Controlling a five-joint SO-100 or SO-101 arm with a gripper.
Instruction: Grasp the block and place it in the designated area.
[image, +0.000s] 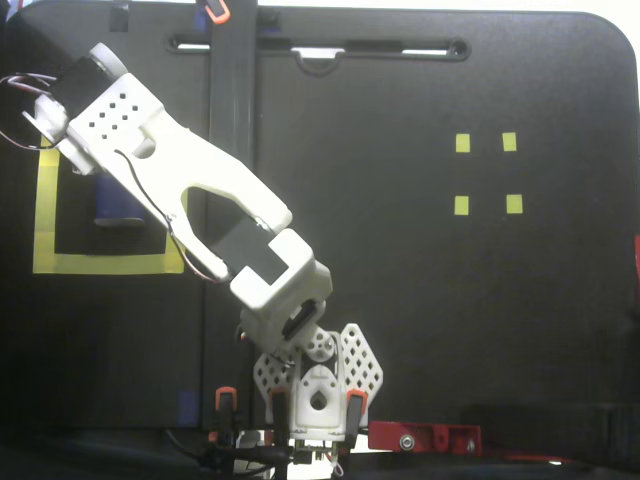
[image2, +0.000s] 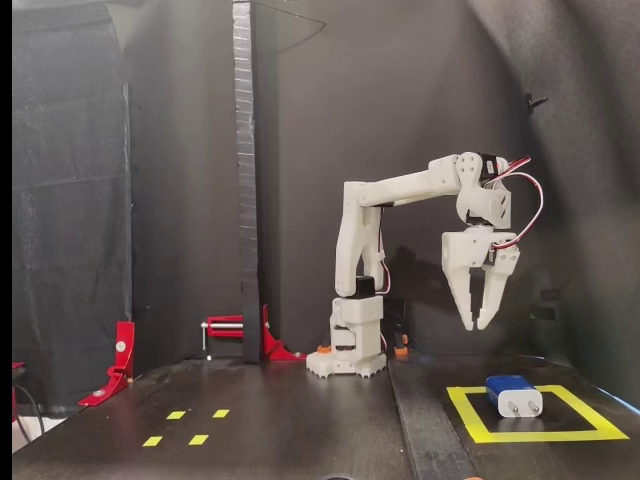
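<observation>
No brand, label or writing can be read on anything in either fixed view.

The small dark blue rounded-rectangular block (image2: 512, 394) lies flat inside the large square of wide yellow tape with a black centre (image2: 471, 413), on the dark table (image2: 300, 430). In the side-on fixed view its pale end face with two short thin prongs turns toward the camera, so its long axis runs from the back of the square to the front. It sits left of the square's middle there, clear of the tape. From above, only a part of the block (image: 112, 203) shows under the arm, within the yellow-bordered square (image: 45, 215).

The white plastic arm (image2: 400, 187) rises from its base, bends at the elbow and reaches out level to the right in the side-on view, its wrist turned down. The white two-finger gripper (image2: 480, 324) hangs tips-down above the back of the square, well clear of the block — its fingers are drawn almost together, a narrow gap left between the tips, and nothing is held. In the view from above the arm (image: 190, 200) stretches diagonally to the upper left, hiding the gripper.

Four tiny yellow tape squares (image2: 186, 427) mark the table far from the block.
</observation>
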